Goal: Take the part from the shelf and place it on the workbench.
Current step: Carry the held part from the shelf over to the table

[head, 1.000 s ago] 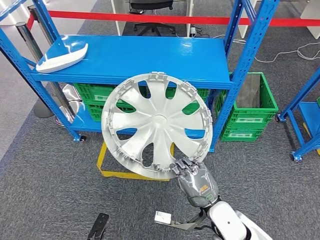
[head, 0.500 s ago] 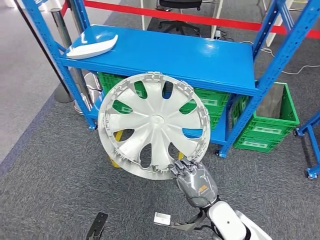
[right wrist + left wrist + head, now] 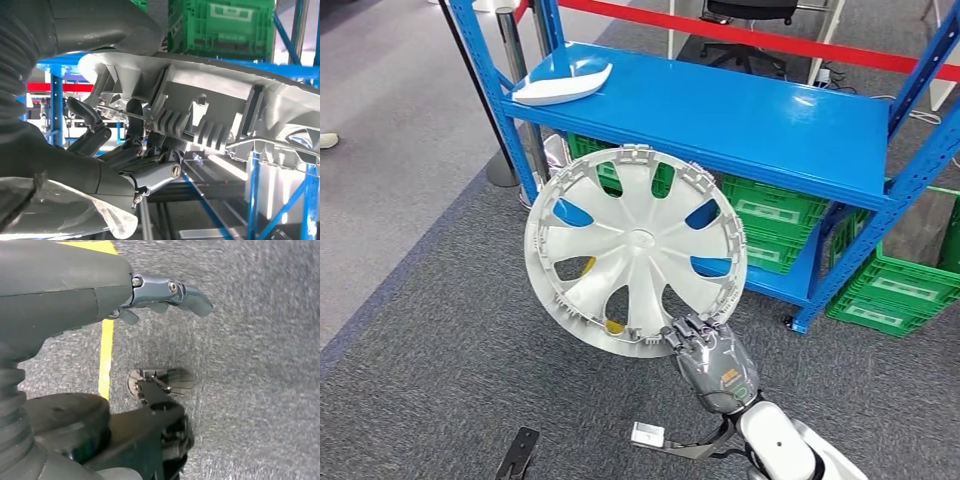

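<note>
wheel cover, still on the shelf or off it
Off it: the right hand grips the wheel cover by its rim, in front of the blue shelf.

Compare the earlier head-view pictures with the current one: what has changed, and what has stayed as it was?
The whole picture has shifted: the camera has turned, so the blue shelf and green crates now sit further right. The things themselves have not moved. The right hand still grips the wheel cover by its lower rim, held up as before. The white part still lies on the shelf.

grey carpet (image 3: 433,330), blue shelving (image 3: 743,110)
</note>
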`<state>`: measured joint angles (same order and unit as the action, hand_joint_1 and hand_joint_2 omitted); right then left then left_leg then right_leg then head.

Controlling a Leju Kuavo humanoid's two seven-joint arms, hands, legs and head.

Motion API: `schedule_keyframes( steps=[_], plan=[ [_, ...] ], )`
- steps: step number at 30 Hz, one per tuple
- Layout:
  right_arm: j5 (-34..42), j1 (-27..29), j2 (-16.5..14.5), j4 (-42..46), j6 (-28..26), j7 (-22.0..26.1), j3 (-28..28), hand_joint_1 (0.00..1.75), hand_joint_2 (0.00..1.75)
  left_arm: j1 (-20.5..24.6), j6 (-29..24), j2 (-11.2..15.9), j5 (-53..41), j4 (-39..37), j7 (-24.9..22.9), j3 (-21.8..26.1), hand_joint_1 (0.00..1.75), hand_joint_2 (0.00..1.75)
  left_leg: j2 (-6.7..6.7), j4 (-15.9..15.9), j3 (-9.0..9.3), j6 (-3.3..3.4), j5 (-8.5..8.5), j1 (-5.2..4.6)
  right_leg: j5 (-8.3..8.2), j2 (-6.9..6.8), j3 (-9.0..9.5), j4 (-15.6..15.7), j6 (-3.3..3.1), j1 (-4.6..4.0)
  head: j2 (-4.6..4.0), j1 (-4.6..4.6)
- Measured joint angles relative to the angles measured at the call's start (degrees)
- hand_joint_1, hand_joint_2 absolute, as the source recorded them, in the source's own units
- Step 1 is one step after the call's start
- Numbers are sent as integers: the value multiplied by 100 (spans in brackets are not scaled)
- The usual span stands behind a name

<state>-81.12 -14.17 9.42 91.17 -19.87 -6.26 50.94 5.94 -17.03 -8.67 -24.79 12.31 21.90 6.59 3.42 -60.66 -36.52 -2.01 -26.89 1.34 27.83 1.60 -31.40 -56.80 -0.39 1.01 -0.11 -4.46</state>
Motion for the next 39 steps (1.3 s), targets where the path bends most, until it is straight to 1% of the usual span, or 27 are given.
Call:
schedule_keyframes(
  steps=[1,2,3,4,5,6,8,9,11,13,15,17,18,19,20,21,22,24,26,28,30,32,34,35,36,38,39],
  plan=[
    [-7,-2,1,0,1,-7,-1,175,175,5,1,0,-1,0,1,5,0,175,-160,-337,-146,-15,-186,-8,-6,-83,-3,5,-29,-8,0,-14],
    [-13,-3,1,0,2,-13,-1,175,175,10,2,1,-3,0,1,13,0,175,-240,-742,-316,-31,-379,-8,-6,-166,-11,5,-48,-17,0,-27],
    [-17,0,2,-1,3,-16,-1,175,175,9,3,1,-9,0,1,23,0,175,-267,-1088,-455,-44,-514,-6,-6,-248,-19,3,-52,-23,0,-28],
    [-19,4,2,-1,4,-16,-1,175,175,3,5,1,-15,0,1,34,0,175,-278,-1281,-518,-54,-557,-5,-5,-329,-25,-1,-53,-26,0,-28],
    [-20,7,2,-2,5,-13,-1,175,175,-2,6,2,-21,0,1,44,0,175,-289,-1261,-480,-60,-501,-4,-4,-405,-30,-7,-51,-27,0,-29],
    [-22,10,2,-2,6,-8,0,175,175,-4,6,4,-25,0,1,50,0,175,-318,-1019,-335,-61,-354,-3,1,-480,-32,-16,-44,-27,0,-28],
    [-30,5,3,-1,7,3,1,175,175,7,5,6,-25,0,1,56,0,175,-524,-259,78,-49,-36,-22,27,-615,-38,-53,-3,-52,0,-37],
    [-35,-3,4,-1,7,2,1,175,175,19,5,4,-26,0,2,57,0,175,-626,25,216,-18,50,-35,45,-678,-48,-78,28,-73,0,-37],
    [-43,-21,6,0,7,-5,0,175,175,30,5,-2,-27,0,7,62,0,175,-686,231,276,59,63,-71,68,-801,-65,-114,83,-110,0,-36],
    [-51,-36,7,0,7,-9,1,175,175,5,5,-1,-28,0,13,70,0,175,-557,233,240,143,80,-68,98,-858,-68,-129,133,-92,0,-31],
    [-63,-46,7,1,5,-7,1,175,175,-11,3,2,-33,0,21,79,0,175,-441,249,226,216,113,-53,306,-621,-186,-394,188,-61,0,-19],
    [-75,-43,11,1,4,-7,1,175,175,5,2,0,-38,0,30,81,0,175,-314,251,199,265,140,-51,682,-299,-517,-1113,211,-47,0,-1],
    [-78,-37,14,0,4,-7,1,175,175,11,2,-2,-39,0,32,83,0,175,-244,250,186,279,149,-57,826,-228,-699,-1493,208,-47,0,2],
    [-80,-29,17,-1,4,-7,1,175,175,9,3,-1,-39,0,33,84,0,175,-165,250,178,287,154,-66,881,-190,-831,-1751,196,-49,0,4],
    [-79,-21,20,-1,4,-8,1,175,175,3,3,0,-39,0,33,85,0,175,-83,249,175,293,160,-76,811,-169,-858,-1775,174,-53,0,3],
    [-79,-15,20,-1,4,-8,1,175,175,-3,3,1,-39,0,34,86,0,175,-1,249,177,296,164,-85,635,-139,-770,-1562,138,-61,0,3],
    [-79,-14,21,-1,4,-8,1,175,175,-5,2,0,-39,0,34,87,0,175,84,249,181,296,170,-92,399,-64,-599,-1178,88,-72,0,3],
    [-80,-21,21,1,4,-8,1,175,175,6,1,-17,-39,0,37,89,0,175,229,247,166,273,189,-84,78,238,-247,-440,-40,-81,0,-10],
    [-81,-34,22,2,3,-5,4,175,175,15,2,-35,-42,0,39,90,0,175,359,250,113,212,226,-47,28,385,-106,-171,-120,-95,0,5],
    [-84,-45,22,2,3,-5,8,175,175,4,2,-34,-48,0,41,92,0,175,452,278,77,138,263,-31,-6,230,-51,-59,-117,-97,0,28],
    [-92,-40,22,2,1,-18,9,175,175,-6,-2,-25,-69,0,44,94,0,175,229,123,-8,85,144,-58,-63,59,23,89,-100,-66,0,-5],
    [-117,-28,22,2,-4,-46,10,175,175,6,-4,-12,-102,0,46,95,0,175,-126,-462,-279,34,-180,-68,-83,-116,61,144,-97,-57,0,-48],
    [-167,12,24,3,-13,-98,9,175,175,10,-4,-3,-151,0,44,95,0,175,-258,-1091,-560,-24,-413,-40,-63,-301,64,127,-94,-58,0,-67],
    [-195,51,26,6,-19,-123,8,175,175,5,-5,-1,-185,0,39,95,0,175,-285,-1175,-587,-50,-394,-22,-44,-390,62,109,-85,-55,0,-68],
    [-226,101,30,14,-28,-148,8,175,175,1,-9,3,-221,0,28,94,0,175,-315,-1035,-503,-75,-276,-2,-21,-474,62,85,-68,-48,0,-73],
    [-285,215,51,59,-68,-194,6,175,175,10,-24,8,-296,0,-7,87,0,175,-508,-329,-124,-106,42,15,38,-618,60,23,-9,-41,0,-76],
    [-311,272,74,96,-98,-218,1,175,175,22,-30,7,-331,1,-25,82,0,175,-599,-25,26,-85,145,10,74,-683,53,-18,31,-53,1,-76]
  ],
)
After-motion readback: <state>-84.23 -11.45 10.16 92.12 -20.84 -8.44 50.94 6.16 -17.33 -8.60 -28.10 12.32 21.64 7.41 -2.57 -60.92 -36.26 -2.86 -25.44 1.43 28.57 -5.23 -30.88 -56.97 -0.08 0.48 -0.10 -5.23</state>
